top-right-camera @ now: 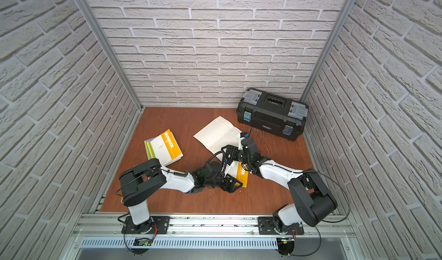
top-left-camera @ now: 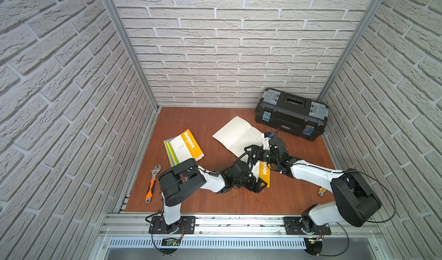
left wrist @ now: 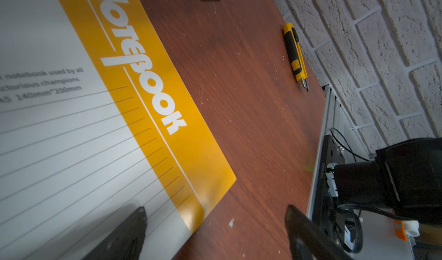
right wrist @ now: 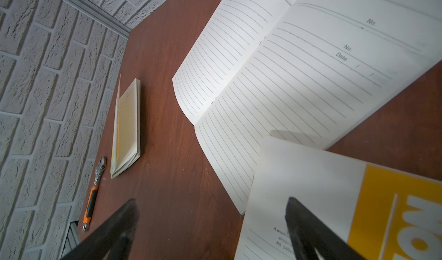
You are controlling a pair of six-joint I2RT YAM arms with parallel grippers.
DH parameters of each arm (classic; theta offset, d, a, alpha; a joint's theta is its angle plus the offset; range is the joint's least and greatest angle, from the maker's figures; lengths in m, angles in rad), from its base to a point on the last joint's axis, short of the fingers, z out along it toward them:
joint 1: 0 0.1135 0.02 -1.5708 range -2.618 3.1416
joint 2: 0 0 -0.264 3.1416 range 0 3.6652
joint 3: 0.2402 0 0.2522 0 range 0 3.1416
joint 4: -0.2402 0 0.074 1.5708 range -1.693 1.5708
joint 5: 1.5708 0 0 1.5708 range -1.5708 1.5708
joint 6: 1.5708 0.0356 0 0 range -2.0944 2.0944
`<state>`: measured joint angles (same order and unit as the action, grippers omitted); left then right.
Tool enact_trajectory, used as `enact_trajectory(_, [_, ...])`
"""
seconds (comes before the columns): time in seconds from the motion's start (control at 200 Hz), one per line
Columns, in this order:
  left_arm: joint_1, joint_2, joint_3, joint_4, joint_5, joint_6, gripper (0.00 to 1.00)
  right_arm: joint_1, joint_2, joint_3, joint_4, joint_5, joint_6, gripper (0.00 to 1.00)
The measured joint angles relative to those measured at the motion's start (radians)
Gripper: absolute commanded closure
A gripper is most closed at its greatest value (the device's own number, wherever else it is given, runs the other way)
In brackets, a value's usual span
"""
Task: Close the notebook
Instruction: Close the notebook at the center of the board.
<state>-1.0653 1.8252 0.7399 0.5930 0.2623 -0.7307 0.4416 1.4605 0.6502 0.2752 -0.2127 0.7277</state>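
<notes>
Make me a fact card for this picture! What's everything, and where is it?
table: brown wood
open notebook: middle, lined pages showing
yellow cover: overlaps a corner of the open pages
notebook stack: closed, left side
toolbox: black, back right corner
wrench: orange handle, left edge
knife: yellow, right edge
left end effector: open, holding nothing
right end effector: open, one finger above the yellow cover
job: notebook not yet closed
</notes>
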Motion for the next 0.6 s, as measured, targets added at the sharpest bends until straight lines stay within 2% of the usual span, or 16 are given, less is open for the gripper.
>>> enact_trajectory(0.16, [0.003,-0.001,0.016,-0.032,-0.002,-0.032,0.12,-0.009,0.034,-0.011,0.069,-0.029,0.027,0.06])
enact_trajectory(0.305, [0.01,-0.001,0.095,-0.184,0.009,-0.048,0.12,-0.033,0.049,-0.008,0.089,-0.049,0.041,0.06])
enact_trajectory(0.6, [0.01,0.0,0.119,-0.24,0.013,0.002,0.12,-0.042,-0.015,0.061,-0.141,0.035,-0.031,0.05])
